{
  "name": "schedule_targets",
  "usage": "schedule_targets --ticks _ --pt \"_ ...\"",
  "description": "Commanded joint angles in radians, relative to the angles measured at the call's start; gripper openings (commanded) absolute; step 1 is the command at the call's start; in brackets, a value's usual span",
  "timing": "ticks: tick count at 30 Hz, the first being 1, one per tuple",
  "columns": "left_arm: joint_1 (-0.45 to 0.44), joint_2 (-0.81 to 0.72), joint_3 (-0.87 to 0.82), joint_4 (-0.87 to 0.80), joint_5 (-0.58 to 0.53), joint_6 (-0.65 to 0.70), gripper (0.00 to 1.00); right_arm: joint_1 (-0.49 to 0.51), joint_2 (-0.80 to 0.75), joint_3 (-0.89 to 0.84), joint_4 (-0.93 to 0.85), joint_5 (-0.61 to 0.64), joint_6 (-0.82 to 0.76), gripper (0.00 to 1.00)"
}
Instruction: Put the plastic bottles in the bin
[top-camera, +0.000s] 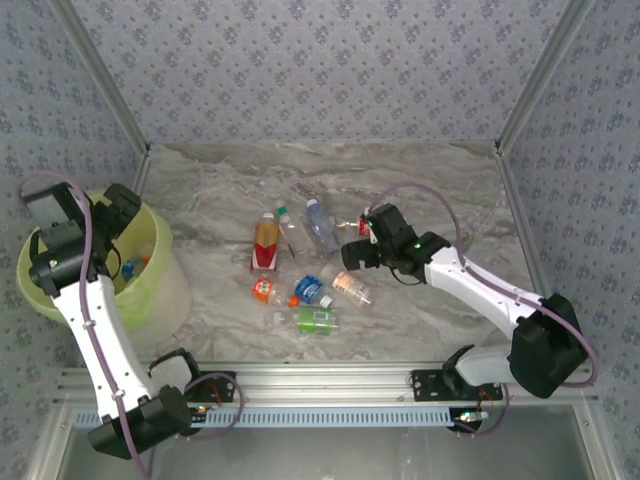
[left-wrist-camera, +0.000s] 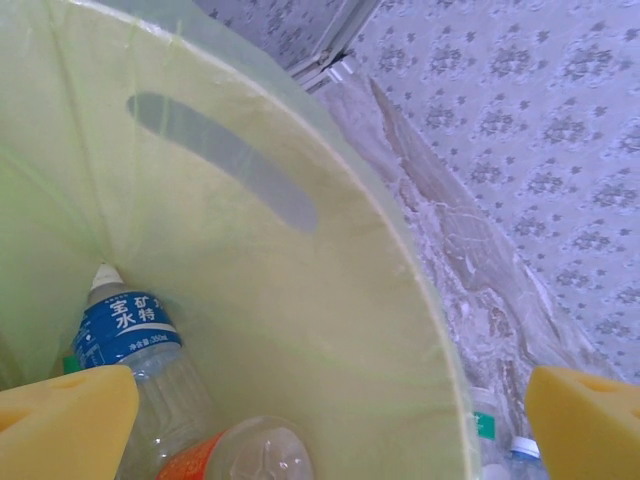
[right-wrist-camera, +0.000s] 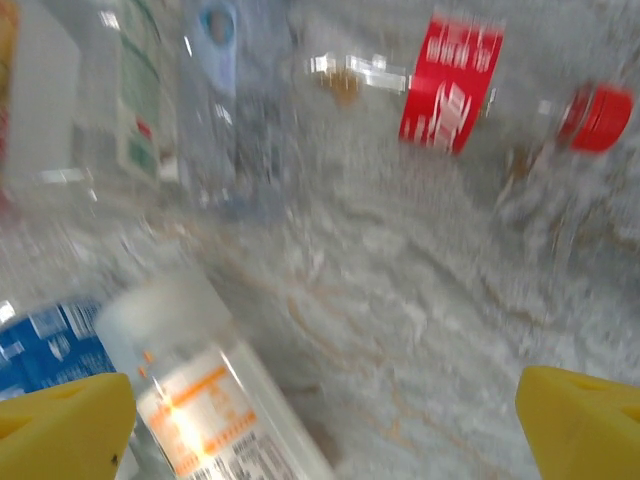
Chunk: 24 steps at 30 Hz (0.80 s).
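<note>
Left: your left gripper (left-wrist-camera: 325, 430) hangs over the bin (top-camera: 165, 290), fingers spread wide, nothing held | in the bin: blue-label bottle (left-wrist-camera: 130, 330), orange-label bottle (left-wrist-camera: 240, 455) | mid-table: your right gripper (right-wrist-camera: 325, 430), splayed and empty, just above the loose plastic bottles (top-camera: 310, 290) | beyond it: red-label bottle (right-wrist-camera: 450, 85), blurred.

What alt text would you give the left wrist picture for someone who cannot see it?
Looking down into the yellow-green bin, where a blue-labelled bottle and an orange-labelled bottle sit inside. The left gripper, its yellow fingers in the lower corners, is open and holds nothing. Marbled table and patterned wall lie beyond the rim.
</note>
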Motion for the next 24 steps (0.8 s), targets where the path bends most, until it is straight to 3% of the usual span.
schedule_targets --ticks 1,8,10,13,18,24 --pt "-0.001 -0.049 0.04 0.03 0.093 0.028 0.99 -0.004 0.003 -0.036 -0.11 -0.058 -0.012 1.0" --pt "-0.011 -0.104 0.02 0.219 0.439 -0.002 0.99 0.027 0.016 -0.085 -0.122 -0.034 -0.003 0.99" --pt "-0.057 -0.095 0.033 0.228 0.472 -0.007 0.99 0.036 0.027 -0.092 -0.121 -0.035 -0.004 0.98" --pt "-0.199 -0.086 0.059 0.21 0.415 0.025 0.99 0.049 0.055 -0.104 -0.122 -0.01 0.005 0.97" --pt "-0.467 -0.045 0.102 0.179 0.23 0.097 0.99 0.071 0.098 -0.122 -0.096 -0.026 0.005 0.97" --pt "-0.62 0.032 0.107 0.199 0.162 0.112 0.99 0.099 0.17 -0.116 -0.103 -0.009 0.001 0.96"
